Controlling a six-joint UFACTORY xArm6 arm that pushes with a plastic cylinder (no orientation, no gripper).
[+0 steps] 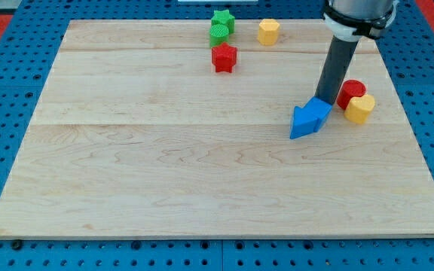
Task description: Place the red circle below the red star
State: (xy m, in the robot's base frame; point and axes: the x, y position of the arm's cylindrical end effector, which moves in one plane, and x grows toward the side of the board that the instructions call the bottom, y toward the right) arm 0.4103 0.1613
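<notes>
The red circle (349, 92) lies at the view's right, touching a yellow block (360, 108) just below and right of it. The red star (224, 57) lies near the view's top, left of centre-right. My tip (324, 98) stands just left of the red circle, at the upper edge of a blue cube (319, 111). A blue triangle (302, 123) touches that cube on its lower left. The rod hides part of the cube's top.
A green star (223, 19) and a green round block (219, 34) sit just above the red star. A yellow hexagon (268, 31) lies to their right. The wooden board (164, 173) rests on a blue pegboard.
</notes>
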